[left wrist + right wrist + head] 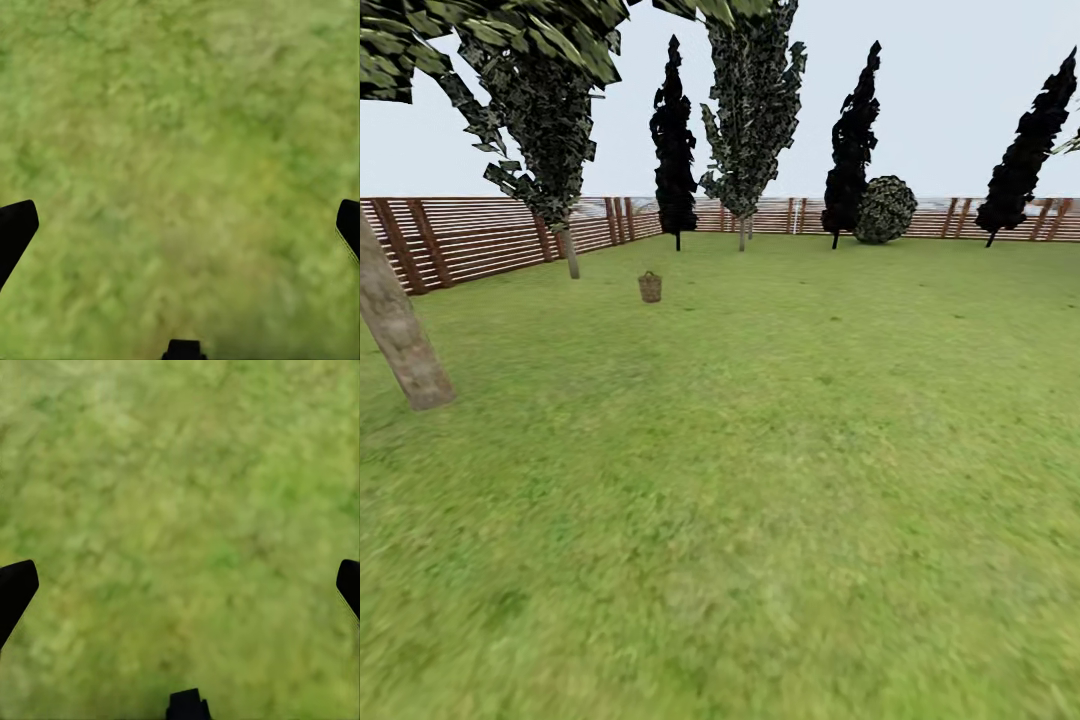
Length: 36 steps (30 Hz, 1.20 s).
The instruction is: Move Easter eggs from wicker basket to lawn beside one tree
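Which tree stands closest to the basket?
The leafy pale-trunked tree by the left fence, just left of the basket; the dark cypresses and the thick near trunk stand farther off.

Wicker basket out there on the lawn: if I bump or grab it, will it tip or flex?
The wicker basket looks small, taller than wide and upright on the lawn, so a sideways nudge could probably tip it. Its woven look suggests it is fairly light and slightly yielding. It is too distant to judge the rim or contents.

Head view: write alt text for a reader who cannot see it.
A small wicker basket stands far off on a wide green lawn. A thick grey-brown tree trunk leans at the left, and dark cypresses line a wooden fence behind.
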Available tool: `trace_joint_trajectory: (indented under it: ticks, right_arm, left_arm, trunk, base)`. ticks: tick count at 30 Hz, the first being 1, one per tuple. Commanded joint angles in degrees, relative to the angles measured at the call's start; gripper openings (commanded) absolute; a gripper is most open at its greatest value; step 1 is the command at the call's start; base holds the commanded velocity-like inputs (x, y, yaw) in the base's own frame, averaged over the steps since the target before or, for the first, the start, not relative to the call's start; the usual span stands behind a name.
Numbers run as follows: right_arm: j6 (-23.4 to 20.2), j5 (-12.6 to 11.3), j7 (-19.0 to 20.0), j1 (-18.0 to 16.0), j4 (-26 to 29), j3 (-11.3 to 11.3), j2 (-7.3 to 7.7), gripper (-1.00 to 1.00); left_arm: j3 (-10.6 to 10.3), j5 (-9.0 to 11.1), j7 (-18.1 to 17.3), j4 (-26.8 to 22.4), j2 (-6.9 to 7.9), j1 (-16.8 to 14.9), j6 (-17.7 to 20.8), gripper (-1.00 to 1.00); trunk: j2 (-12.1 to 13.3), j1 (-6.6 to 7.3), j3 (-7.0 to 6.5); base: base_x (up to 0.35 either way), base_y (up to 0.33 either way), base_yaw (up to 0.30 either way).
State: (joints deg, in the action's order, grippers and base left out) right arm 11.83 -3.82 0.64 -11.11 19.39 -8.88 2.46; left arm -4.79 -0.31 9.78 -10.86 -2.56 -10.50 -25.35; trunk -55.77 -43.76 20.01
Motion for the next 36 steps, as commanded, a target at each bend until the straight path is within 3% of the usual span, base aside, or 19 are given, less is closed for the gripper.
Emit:
trace_joint_trajectory:
  ticks: [1,36]
  right_arm:
    - [0.21,-0.40,0.07,-0.04,-0.05,0.00,0.00,1.00]
    - [0.13,-0.58,0.07,-0.05,-0.11,0.00,0.00,1.00]
  left_arm:
    - [-0.48,-0.04,0.53,0.05,0.01,-0.04,-0.14,1.00]
    - [-0.46,0.31,0.59,0.05,-0.05,-0.04,-0.23,1.00]
  trunk:
    - [-0.04,-0.04,0.06]
    - [-0.04,-0.04,0.06]
  base:
    - [0.327,-0.093,0.033]
    - [0.327,-0.094,0.029]
